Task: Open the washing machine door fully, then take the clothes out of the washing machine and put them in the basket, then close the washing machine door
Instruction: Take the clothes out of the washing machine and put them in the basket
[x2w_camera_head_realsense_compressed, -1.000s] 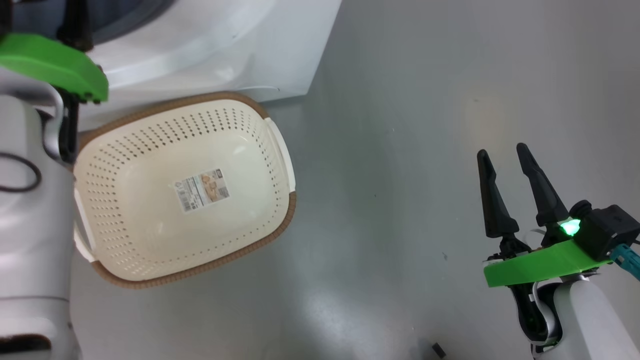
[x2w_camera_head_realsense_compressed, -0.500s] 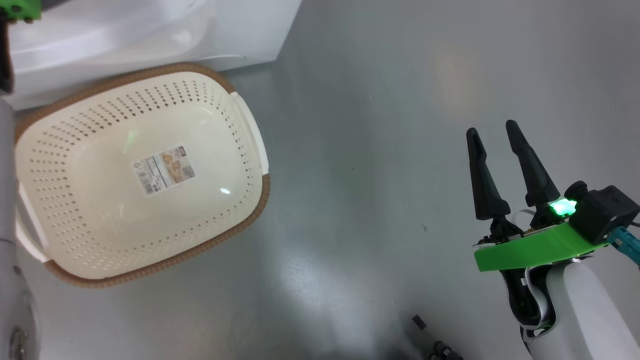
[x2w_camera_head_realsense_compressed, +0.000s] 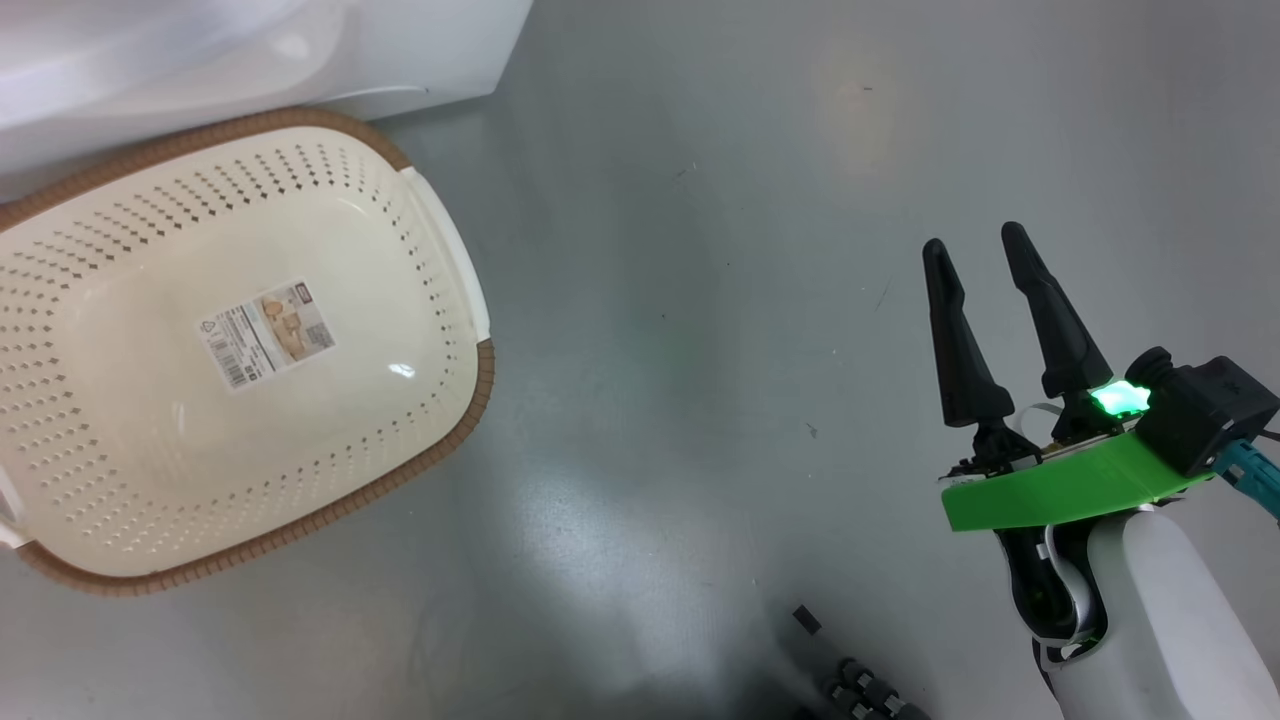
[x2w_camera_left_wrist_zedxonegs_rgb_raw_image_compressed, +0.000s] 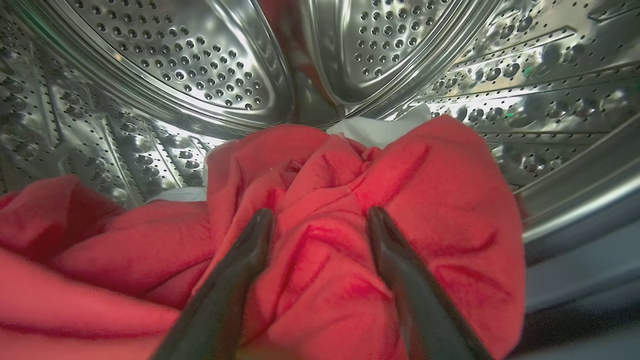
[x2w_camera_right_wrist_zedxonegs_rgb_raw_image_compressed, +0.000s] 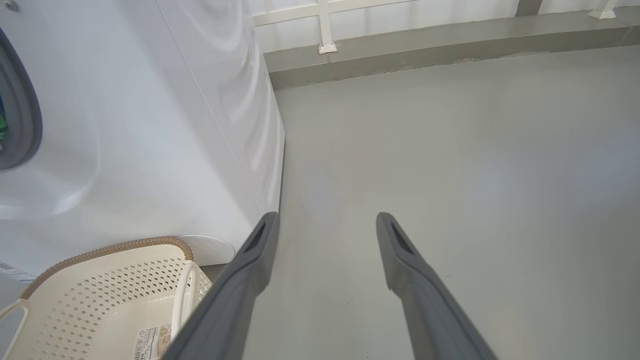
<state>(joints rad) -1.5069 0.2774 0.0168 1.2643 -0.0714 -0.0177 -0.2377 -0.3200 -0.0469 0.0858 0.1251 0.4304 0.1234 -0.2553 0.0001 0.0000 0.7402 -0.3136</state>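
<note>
A laundry corner, I'd say: a white front-loading washing machine (x2w_camera_right_wrist_zedxonegs_rgb_raw_image_compressed: 150, 125) stands on a bare, glossy grey floor (x2w_camera_head_realsense_compressed: 700, 300), with red clothes (x2w_camera_left_wrist_zedxonegs_rgb_raw_image_compressed: 400, 210) in its steel drum (x2w_camera_left_wrist_zedxonegs_rgb_raw_image_compressed: 175, 65) and a perforated basket (x2w_camera_head_realsense_compressed: 485, 370) just beside it (sparse for a home, with only a white railing (x2w_camera_right_wrist_zedxonegs_rgb_raw_image_compressed: 325, 25) along the far wall).

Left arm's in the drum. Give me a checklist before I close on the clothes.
1. Left gripper inside the steel drum, jaws open: ok.
2. Red clothes bunched up between the jaws: ok.
3. Closing would catch one garment alone: cannot tell.
4. Basket upright and empty on the floor beside the washing machine: ok.
5. Right gripper open, holding nothing, apart from the basket: ok.
</note>
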